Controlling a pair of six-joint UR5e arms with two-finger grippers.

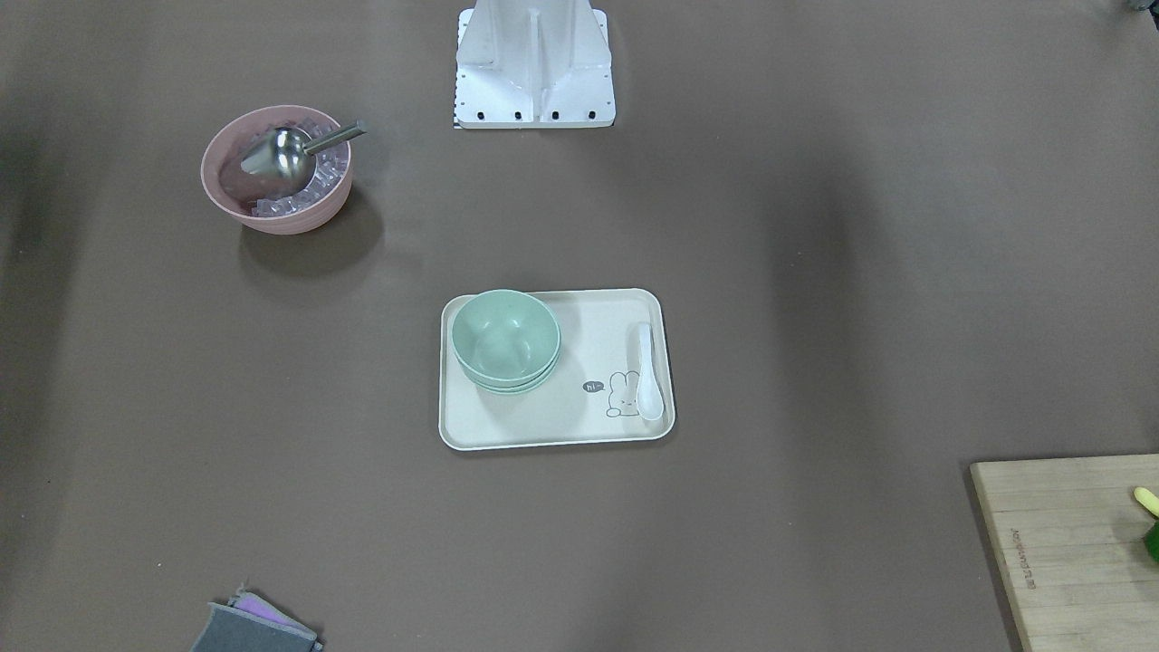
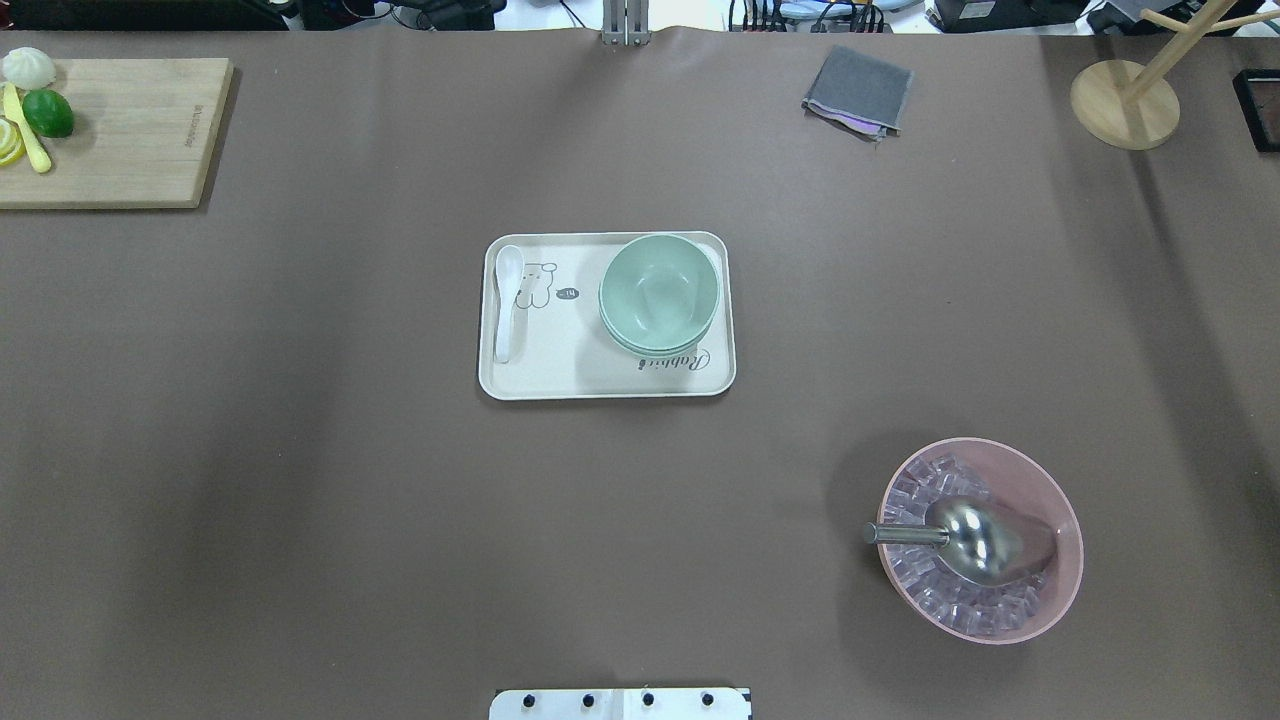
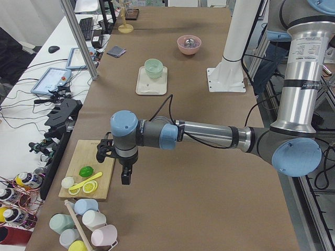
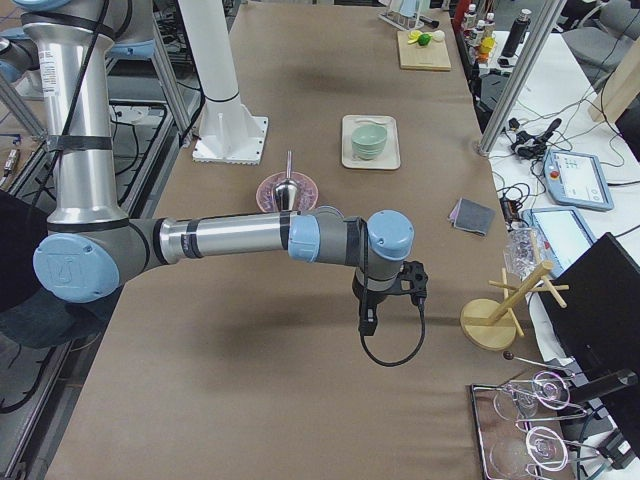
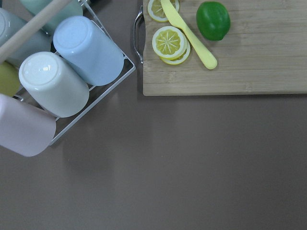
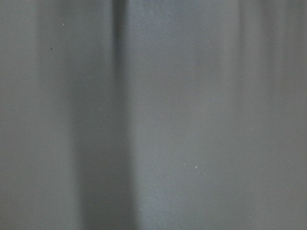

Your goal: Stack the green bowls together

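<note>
The left arm [image 3: 209, 137] is lying stretched out level, forearm horizontal, and its wrist is pointing the left hand [image 3: 125, 177] straight down. The right arm [image 4: 240, 238] is holding the same level pose, with the right hand [image 4: 368, 320] hanging downward. Nobody can tell if either hand's fingers are apart or together.

green bowls [image 1: 505, 340]: the top bowl hides the ones under it; only thin rims peek out.
left gripper [image 3: 125, 177]: shows only from the side, small and dark; nobody can tell if its fingers are apart or together.
right gripper [image 4: 368, 320]: also small and side-on; cannot tell.
table [image 6: 192, 143]: all blurry grey in the right wrist view.
cutting board [image 1: 1059, 543]: cut off by the right and bottom edges.
cloth [image 1: 256, 628]: cut off at the bottom edge.
cups [image 5: 57, 72]: cut off by the left and top edges.
ice [image 2: 945, 600]: partly hidden under the metal scoop [image 2: 985, 540].
black thing [image 2: 1262, 95]: cut off at the right edge; cannot tell what it is.
</note>
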